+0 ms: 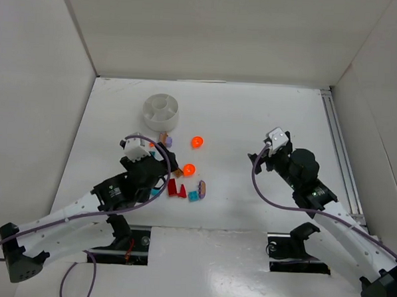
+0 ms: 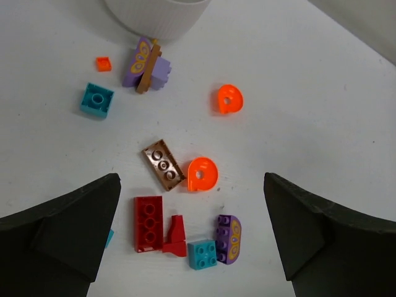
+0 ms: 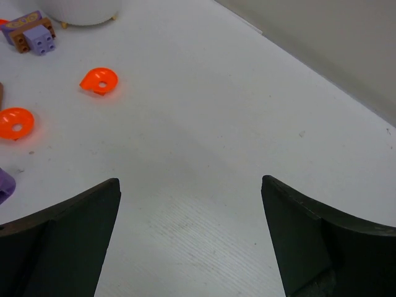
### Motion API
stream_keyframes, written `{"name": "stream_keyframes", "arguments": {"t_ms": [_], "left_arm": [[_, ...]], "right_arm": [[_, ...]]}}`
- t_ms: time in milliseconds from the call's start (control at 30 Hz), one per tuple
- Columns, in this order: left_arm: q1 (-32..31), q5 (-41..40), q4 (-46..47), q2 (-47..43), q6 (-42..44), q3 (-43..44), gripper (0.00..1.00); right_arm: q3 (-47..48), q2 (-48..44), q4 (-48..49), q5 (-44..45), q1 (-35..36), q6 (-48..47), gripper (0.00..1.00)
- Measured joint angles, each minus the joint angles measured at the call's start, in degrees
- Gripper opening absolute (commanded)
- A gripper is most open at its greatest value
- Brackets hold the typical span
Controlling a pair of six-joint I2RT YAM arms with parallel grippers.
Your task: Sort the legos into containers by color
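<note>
White tabletop (image 1: 253, 125), walled in: left gripper (image 2: 192, 185), jaws wide and empty, hovers over scattered legos (image 2: 163, 164) near the dish (image 1: 161, 125); right gripper (image 3: 190, 182), equally wide and empty, hangs well apart. Sorting seemingly unstarted; next, lower onto one piece and close.

Bright, even, diffuse light fills all 3 views, seemingly from overhead. The white table (image 1: 253, 125) looks flat and pale, with only faint, soft shadows beside the arms (image 1: 68, 215). The legos (image 2: 164, 164) are crisp in the left wrist view; the dark fingers (image 2: 62, 229) at the bottom edges look slightly soft.
</note>
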Motion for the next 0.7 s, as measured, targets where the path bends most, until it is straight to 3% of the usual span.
{"name": "stream_keyframes", "arguments": {"t_ms": [200, 467, 533, 600, 700], "left_arm": [[0.0, 4.8, -0.2, 4.1, 0.4, -1.7, 1.00], [0.0, 16.7, 11.9, 13.4, 13.0, -5.3, 1.00], [0.0, 18.9, 15.6, 16.3, 16.0, -5.3, 0.94], [0.4, 20.3, 18.8, 19.7, 18.1, -5.2, 0.79], [4.6, 23.6, 22.0, 25.2, 21.0, -5.0, 0.67]], "right_arm": [[0.0, 0.0, 0.1, 4.0, 4.8, -1.1, 1.00], [0.0, 2.2, -1.4, 11.6, 7.5, 0.0, 1.00], [0.2, 2.7, -3.5, 14.0, 7.5, 0.5, 1.00], [0.2, 2.6, -5.6, 15.7, 7.5, 0.8, 0.98], [0.2, 1.3, -7.8, 17.2, 7.5, 1.1, 0.94]]}}
